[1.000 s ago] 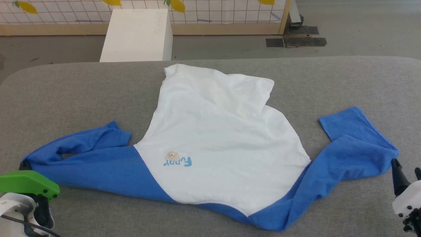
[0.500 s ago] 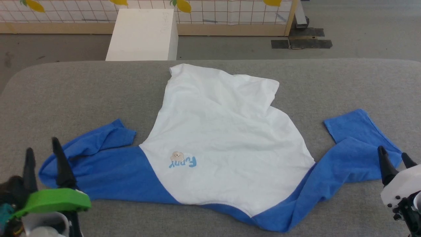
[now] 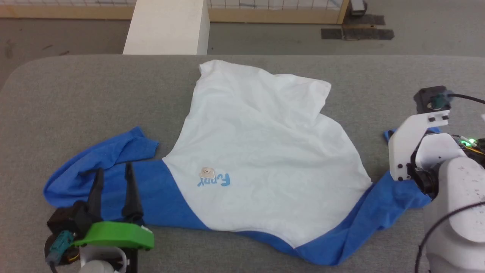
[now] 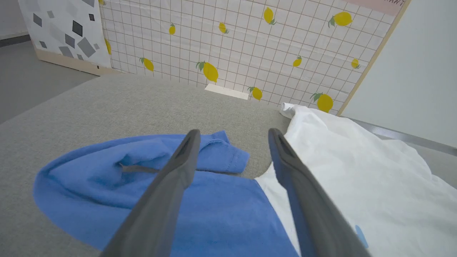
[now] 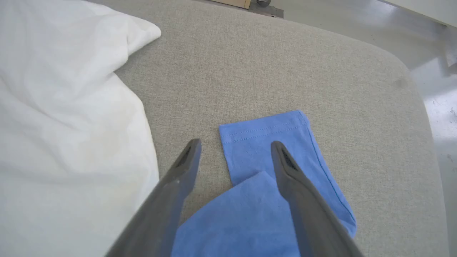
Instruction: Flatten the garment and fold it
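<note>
The garment (image 3: 261, 151) lies spread on the grey table, white body in the middle, its hem bunched toward the far edge. The "Funny" lettering (image 3: 214, 180) faces up. My left gripper (image 3: 113, 168) stands open over the crumpled left blue sleeve (image 3: 94, 163); in the left wrist view its fingertips (image 4: 194, 134) straddle that sleeve's folded cuff (image 4: 217, 150). My right gripper (image 5: 235, 144) is open just above the right blue sleeve (image 5: 271, 142), one finger on either side of the cuff's inner edge. In the head view the right arm's white wrist (image 3: 413, 148) hides much of that sleeve.
The grey padded table (image 3: 75, 91) has rounded corners and bare cloth around the garment. A white box (image 3: 166, 26) stands on the floor beyond the far edge. Dark tape patches (image 3: 356, 33) mark the floor. A lemon-print grid wall (image 4: 232, 43) stands behind.
The head camera tilted down. My left gripper advanced over the left sleeve. My right arm swung forward and now covers the right sleeve. The left gripper opened; the right stayed open.
</note>
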